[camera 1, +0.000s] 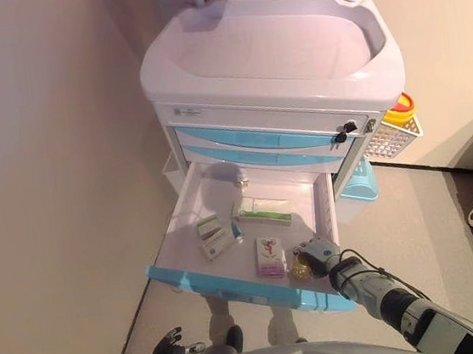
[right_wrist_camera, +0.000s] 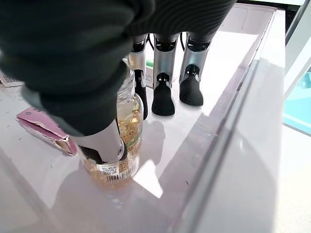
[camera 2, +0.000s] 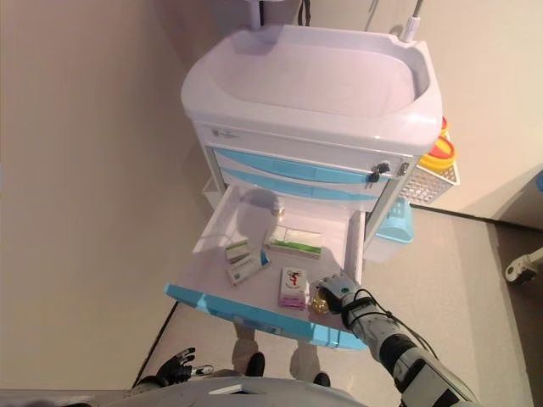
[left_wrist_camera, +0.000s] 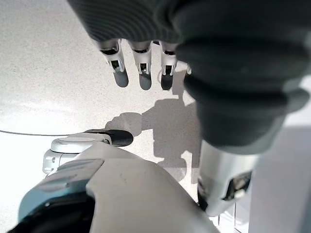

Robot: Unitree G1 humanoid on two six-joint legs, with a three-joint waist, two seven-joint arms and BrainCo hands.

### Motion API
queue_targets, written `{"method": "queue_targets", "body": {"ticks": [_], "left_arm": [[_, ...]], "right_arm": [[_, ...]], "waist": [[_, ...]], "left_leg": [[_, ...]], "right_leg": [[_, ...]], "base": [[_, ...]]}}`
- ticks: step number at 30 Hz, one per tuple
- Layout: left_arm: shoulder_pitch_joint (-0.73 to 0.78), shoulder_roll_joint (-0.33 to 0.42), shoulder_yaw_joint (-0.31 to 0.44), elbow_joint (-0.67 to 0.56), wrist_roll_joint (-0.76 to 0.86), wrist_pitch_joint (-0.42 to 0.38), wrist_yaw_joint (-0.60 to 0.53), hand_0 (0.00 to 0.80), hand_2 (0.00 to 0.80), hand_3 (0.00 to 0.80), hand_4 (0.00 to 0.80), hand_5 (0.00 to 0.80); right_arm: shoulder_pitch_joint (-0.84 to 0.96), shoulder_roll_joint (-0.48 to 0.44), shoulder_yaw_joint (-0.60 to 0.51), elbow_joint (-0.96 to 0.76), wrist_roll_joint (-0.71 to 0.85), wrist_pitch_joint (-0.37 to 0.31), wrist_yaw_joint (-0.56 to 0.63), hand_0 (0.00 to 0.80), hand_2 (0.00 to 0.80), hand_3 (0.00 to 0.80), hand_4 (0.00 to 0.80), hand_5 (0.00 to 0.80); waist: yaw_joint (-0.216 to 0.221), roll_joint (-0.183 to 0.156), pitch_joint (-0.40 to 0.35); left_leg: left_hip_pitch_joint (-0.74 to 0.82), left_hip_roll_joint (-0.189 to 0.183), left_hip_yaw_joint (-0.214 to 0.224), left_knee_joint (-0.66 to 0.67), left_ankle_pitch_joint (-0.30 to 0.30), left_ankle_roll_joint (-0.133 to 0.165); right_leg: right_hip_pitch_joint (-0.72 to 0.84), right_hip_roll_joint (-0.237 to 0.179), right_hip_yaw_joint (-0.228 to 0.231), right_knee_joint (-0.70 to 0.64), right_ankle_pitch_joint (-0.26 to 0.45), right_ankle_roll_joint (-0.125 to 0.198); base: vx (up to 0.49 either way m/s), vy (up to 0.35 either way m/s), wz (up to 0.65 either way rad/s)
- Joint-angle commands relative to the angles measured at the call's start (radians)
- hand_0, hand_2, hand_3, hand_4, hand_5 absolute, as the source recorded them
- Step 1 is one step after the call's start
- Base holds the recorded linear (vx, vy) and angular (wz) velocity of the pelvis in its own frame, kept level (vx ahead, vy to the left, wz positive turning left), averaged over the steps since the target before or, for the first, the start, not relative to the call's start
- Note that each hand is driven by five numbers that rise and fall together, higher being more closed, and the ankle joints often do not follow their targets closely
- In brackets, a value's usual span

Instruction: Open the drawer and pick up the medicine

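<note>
A white medical cart (camera 1: 211, 103) has its lower drawer (camera 1: 232, 285) pulled out, blue front toward me. A clear medicine bottle (right_wrist_camera: 127, 127) of amber capsules stands in the drawer's front right corner (camera 1: 299, 266). My right hand (camera 1: 319, 253) reaches into that corner. In the right wrist view its thumb (right_wrist_camera: 99, 143) lies on the bottle's near side and its fingers (right_wrist_camera: 162, 99) come down on the far side, pinching it. The bottle rests on the drawer floor. My left hand (camera 1: 166, 349) hangs low at my side, fingers relaxed, holding nothing.
The drawer also holds a pink box (camera 1: 270, 257), two small white-green boxes (camera 1: 216, 246), a long white box (camera 1: 262, 212) and a small vial (camera 1: 242, 181). A wire basket (camera 1: 394, 138) with a yellow container hangs on the cart's right. A wall runs along the left.
</note>
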Motion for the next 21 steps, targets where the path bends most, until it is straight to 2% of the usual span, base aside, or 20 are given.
{"method": "queue_targets", "body": {"ticks": [1,6,11,17,20,21], "left_arm": [[-0.049,-0.014,-0.049,0.065,0.022,-0.029,-0.002,0.000,0.000,0.000,0.000,0.000],[-0.049,-0.016,-0.047,0.062,0.021,-0.025,-0.001,0.000,0.000,0.000,0.000,0.000],[-0.047,-0.008,-0.027,0.054,0.018,-0.020,-0.005,0.000,0.000,0.000,0.000,0.000],[-0.034,0.009,0.007,0.027,0.005,-0.005,-0.008,0.000,0.000,0.000,0.000,0.000],[-0.025,0.017,0.029,0.021,0.005,-0.002,-0.010,0.000,0.000,0.000,0.000,0.000],[-0.020,0.019,0.036,0.021,0.002,-0.004,-0.011,0.000,0.000,0.000,0.000,0.000]], "right_arm": [[-0.029,0.023,-0.004,0.001,-0.001,0.004,-0.029,0.800,0.800,0.800,0.800,0.800],[-0.034,0.015,-0.005,-0.032,0.017,0.005,-0.004,0.800,0.800,0.800,0.800,0.800],[-0.049,-0.034,-0.025,-0.162,0.062,-0.014,0.069,0.800,0.800,0.800,0.800,0.800],[-0.058,-0.181,-0.078,-0.464,0.195,-0.047,0.226,0.800,0.800,0.800,0.800,0.800],[-0.057,-0.262,-0.137,-0.599,0.259,-0.079,0.310,0.800,0.800,0.800,0.800,0.800],[-0.058,-0.295,-0.171,-0.661,0.313,-0.077,0.371,0.800,0.800,0.800,0.800,0.800]], "waist": [[0.033,-0.034,0.019],[0.031,-0.037,0.021],[0.020,-0.045,0.023],[-0.005,-0.059,0.028],[-0.022,-0.066,0.027],[-0.030,-0.069,0.026]], "left_leg": [[0.037,-0.050,0.007,0.012,-0.104,0.039],[0.037,-0.050,0.009,0.013,-0.104,0.039],[0.039,-0.047,0.016,0.012,-0.104,0.038],[0.042,-0.039,0.038,0.008,-0.104,0.036],[0.044,-0.034,0.051,0.004,-0.104,0.036],[0.044,-0.032,0.056,0.004,-0.104,0.037]], "right_leg": [[-0.013,-0.023,0.028,0.083,-0.030,0.029],[-0.012,-0.023,0.031,0.081,-0.029,0.028],[-0.014,-0.020,0.039,0.083,-0.025,0.028],[-0.019,-0.016,0.059,0.085,-0.018,0.031],[-0.023,-0.013,0.073,0.085,-0.015,0.032],[-0.026,-0.011,0.079,0.085,-0.013,0.032]], "base": [[0.000,0.000,0.00],[0.000,0.000,0.00],[0.000,0.000,0.00],[-0.002,0.001,-0.01],[-0.019,0.005,-0.10],[-0.015,0.010,-0.15]]}}
